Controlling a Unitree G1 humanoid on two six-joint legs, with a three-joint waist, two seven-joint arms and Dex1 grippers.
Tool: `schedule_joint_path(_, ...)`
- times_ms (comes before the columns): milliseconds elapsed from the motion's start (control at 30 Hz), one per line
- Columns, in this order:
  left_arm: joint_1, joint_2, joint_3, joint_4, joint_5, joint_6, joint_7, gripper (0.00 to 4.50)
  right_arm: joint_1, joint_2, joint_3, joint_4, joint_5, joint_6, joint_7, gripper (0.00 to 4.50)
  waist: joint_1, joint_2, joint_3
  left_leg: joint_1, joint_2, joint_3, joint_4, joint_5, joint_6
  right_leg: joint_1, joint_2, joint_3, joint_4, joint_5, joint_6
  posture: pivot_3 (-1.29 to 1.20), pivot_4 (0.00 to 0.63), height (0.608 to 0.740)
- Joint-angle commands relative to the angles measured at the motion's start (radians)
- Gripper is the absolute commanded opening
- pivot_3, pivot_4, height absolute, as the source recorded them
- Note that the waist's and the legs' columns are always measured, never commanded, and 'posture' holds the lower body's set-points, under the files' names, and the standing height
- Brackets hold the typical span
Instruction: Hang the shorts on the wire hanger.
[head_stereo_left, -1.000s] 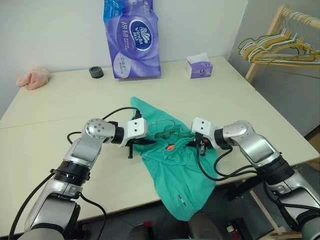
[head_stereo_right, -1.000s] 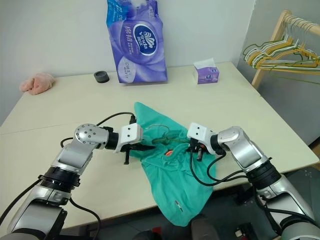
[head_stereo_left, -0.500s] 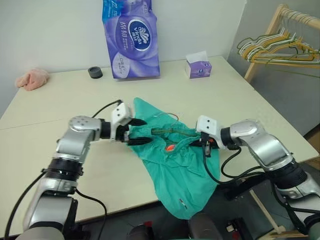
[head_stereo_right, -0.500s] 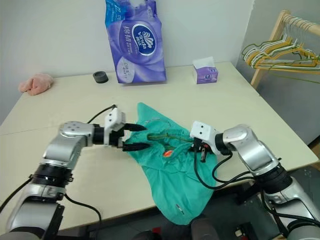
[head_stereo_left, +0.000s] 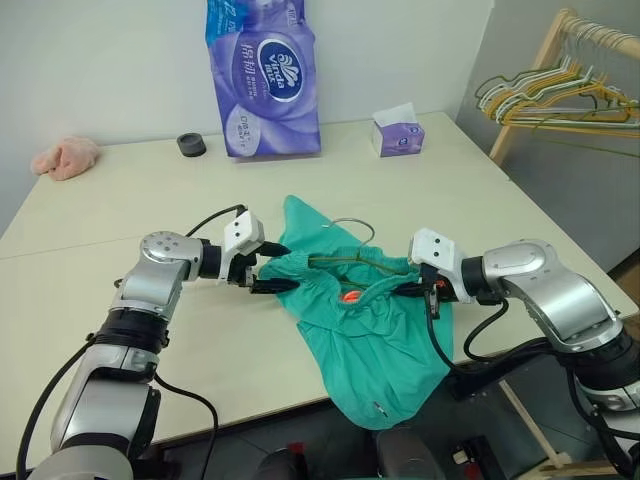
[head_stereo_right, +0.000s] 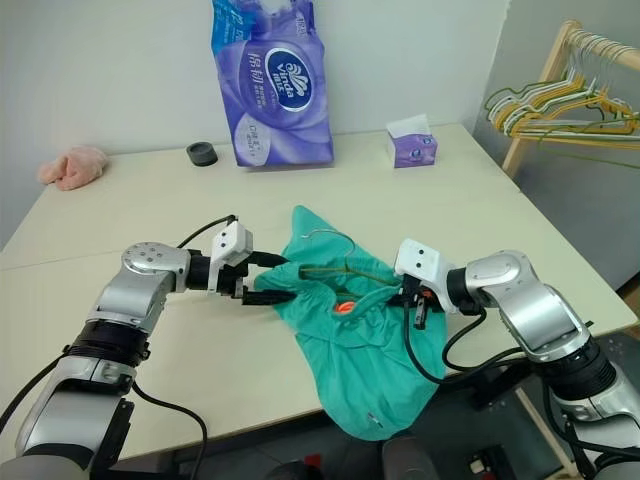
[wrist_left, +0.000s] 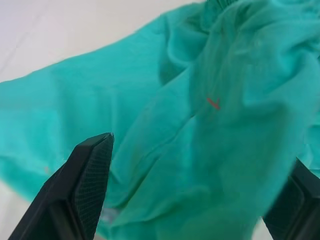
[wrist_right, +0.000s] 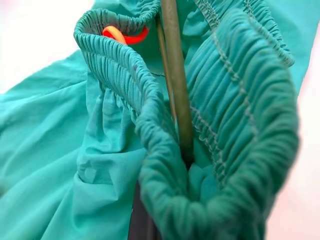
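Note:
The teal shorts (head_stereo_left: 372, 335) lie bunched at the table's front edge, with one leg hanging over it. The olive wire hanger (head_stereo_left: 350, 262) runs through the gathered waistband (wrist_right: 125, 75), and its hook (head_stereo_left: 352, 228) sticks up behind the cloth. My right gripper (head_stereo_left: 426, 292) is at the right end of the waistband, shut on the wire hanger (wrist_right: 175, 85) with cloth folded around it. My left gripper (head_stereo_left: 270, 270) is open at the left edge of the shorts. Its two black fingers (wrist_left: 85, 190) stand wide apart with teal cloth (wrist_left: 200, 115) just ahead of them. An orange loop (head_stereo_left: 348, 296) shows inside the waistband.
A purple tissue pack (head_stereo_left: 262, 75), a small tissue box (head_stereo_left: 398, 132) and a black roll (head_stereo_left: 191, 144) stand at the table's back. A pink cloth lump (head_stereo_left: 66, 157) lies at the far left. A wooden rack of hangers (head_stereo_left: 560, 95) stands to the right, off the table.
My left gripper opened, let go of the shorts' left edge and stayed close to it. My right gripper lifted and shifted right, carrying the hanger and shorts with it.

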Motion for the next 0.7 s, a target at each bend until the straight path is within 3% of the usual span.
schedule_joint_path(33, -0.032, -0.005, -0.007, 0.03, 0.019, -0.056, -0.016, 4.07, -0.008, -0.017, -0.048, -0.049, 0.032, 0.009, 0.001, 0.0, 0.0, 0.0, 0.0, 0.0, 0.0, 0.0, 0.0, 0.0, 0.0, 0.0, 0.0, 0.0, 0.0, 0.0, 0.0, -0.28, 0.069, 0.74)
schedule_joint_path(100, -0.043, -0.009, -0.011, 0.062, 0.032, -0.086, -0.023, 4.07, -0.005, -0.022, -0.052, -0.056, 0.04, 0.015, 0.001, 0.0, 0.0, 0.0, 0.0, 0.0, 0.0, 0.0, 0.0, 0.0, 0.0, 0.0, 0.0, 0.0, 0.0, 0.0, 0.0, -0.28, 0.068, 0.74)
schedule_joint_path(533, -0.075, -0.055, 0.026, 0.128, 0.009, -0.089, -0.019, 0.1, 0.003, -0.041, -0.07, -0.081, 0.075, 0.03, -0.014, 0.0, -0.001, 0.0, 0.0, 0.0, 0.0, 0.0, 0.0, 0.0, 0.0, 0.0, 0.0, 0.0, 0.0, 0.0, 0.0, -0.28, 0.064, 0.74)
schedule_joint_path(700, -0.101, -0.057, 0.063, 0.183, 0.015, -0.098, 0.049, 0.03, 0.02, -0.07, -0.077, -0.068, 0.069, 0.017, -0.003, 0.0, 0.0, 0.0, 0.0, 0.0, 0.0, 0.0, 0.0, 0.0, 0.0, 0.0, 0.0, 0.0, 0.0, 0.0, 0.0, -0.28, 0.064, 0.74)
